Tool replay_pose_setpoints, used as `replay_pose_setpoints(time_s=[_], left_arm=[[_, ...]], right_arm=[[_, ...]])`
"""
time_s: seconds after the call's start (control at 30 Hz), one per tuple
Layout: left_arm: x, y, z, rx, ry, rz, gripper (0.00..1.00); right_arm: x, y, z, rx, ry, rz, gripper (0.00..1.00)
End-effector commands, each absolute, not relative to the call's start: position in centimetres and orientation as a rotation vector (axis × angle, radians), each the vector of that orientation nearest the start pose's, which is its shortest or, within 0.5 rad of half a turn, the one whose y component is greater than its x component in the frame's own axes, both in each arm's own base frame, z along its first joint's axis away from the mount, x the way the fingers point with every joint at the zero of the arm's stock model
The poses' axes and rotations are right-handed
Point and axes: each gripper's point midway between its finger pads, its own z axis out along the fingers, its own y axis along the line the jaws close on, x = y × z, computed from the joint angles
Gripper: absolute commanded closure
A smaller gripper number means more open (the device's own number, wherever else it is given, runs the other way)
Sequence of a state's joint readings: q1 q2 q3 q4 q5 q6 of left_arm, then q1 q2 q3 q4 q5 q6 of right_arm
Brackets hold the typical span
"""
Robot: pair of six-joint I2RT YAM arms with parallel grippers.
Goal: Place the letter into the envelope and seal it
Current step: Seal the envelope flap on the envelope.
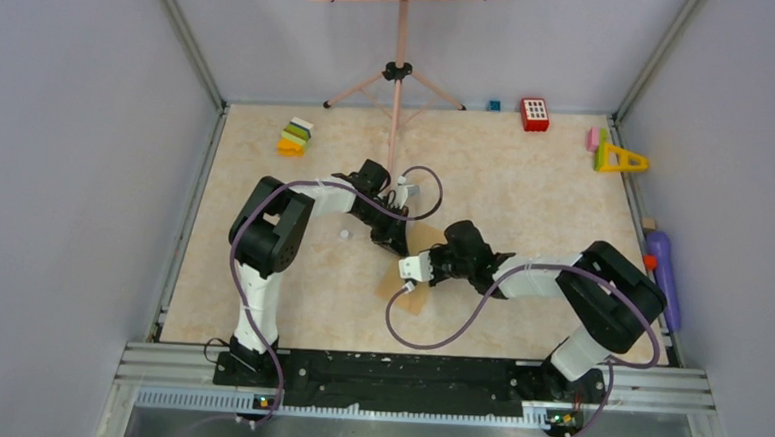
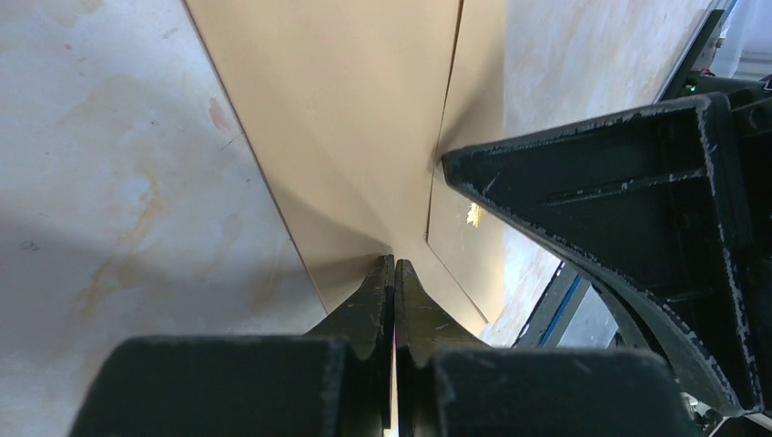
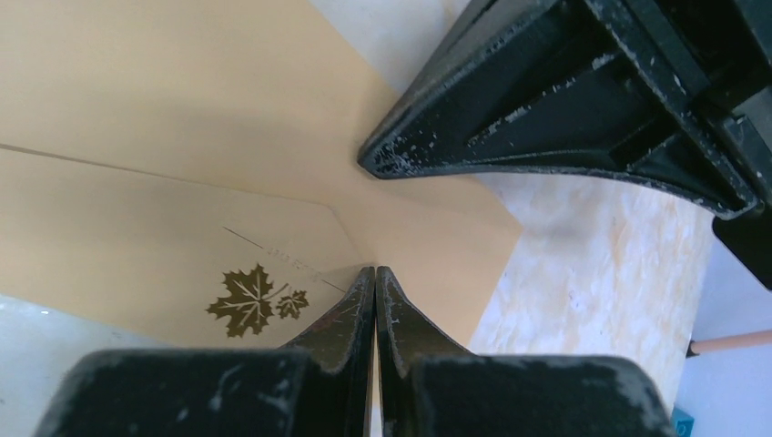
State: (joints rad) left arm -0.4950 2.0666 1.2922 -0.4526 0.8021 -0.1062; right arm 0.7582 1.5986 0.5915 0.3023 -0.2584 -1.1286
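the left end effector point(image 2: 394, 266) and right end effector point(image 3: 375, 271) were both pinched together, tips crowding each other on the brown envelope point(image 2: 364, 109), flat on the table point(image 1: 525, 196). a pink tripod point(image 1: 398, 74), stacked blocks point(image 1: 295, 137) and a red block point(image 1: 534, 114) stood well beyond.

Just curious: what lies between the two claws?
Only the brown envelope; the left wrist view shows its paper spanning from the left claw to the right claw.
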Motion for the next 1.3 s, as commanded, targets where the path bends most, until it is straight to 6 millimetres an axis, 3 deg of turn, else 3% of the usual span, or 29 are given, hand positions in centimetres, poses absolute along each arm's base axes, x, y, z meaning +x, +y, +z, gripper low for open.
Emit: replay_pose_setpoints(time_s=[0.0,0.27,0.47,0.67,0.8,1.07,1.27], left_arm=[[28.9,-29.0,0.4,0.779,2.71,-1.095,1.0],[28.9,-29.0,0.4,0.78,2.708,-1.097,1.0],[28.9,-29.0,0.3,0.78,2.71,-1.099,1.0],[28.8,-29.0,0.1,0.777,2.714,-1.098,1.0],[28.8,-29.0,0.1,0.775,2.715,-1.099,1.0],[28.8,-29.0,0.2,0.775,2.712,-1.101,1.0],[28.8,-29.0,0.3,0.778,2.711,-1.101,1.0]], right_arm=[[29.4,26.0,2.1,-1.877,1.274,0.019,1.0],[30.8,25.1,2.2,-1.842,1.305,-0.037,1.0],[30.7,25.6,2.1,-1.841,1.308,0.001,1.0],[27.8,27.5,3.4,-1.865,1.245,0.162,1.0],[26.3,28.5,3.3,-1.903,1.21,0.197,1.0],[25.3,29.6,2.1,-1.944,1.196,0.196,1.0],[24.4,30.3,2.5,-1.957,1.174,0.232,1.0]])
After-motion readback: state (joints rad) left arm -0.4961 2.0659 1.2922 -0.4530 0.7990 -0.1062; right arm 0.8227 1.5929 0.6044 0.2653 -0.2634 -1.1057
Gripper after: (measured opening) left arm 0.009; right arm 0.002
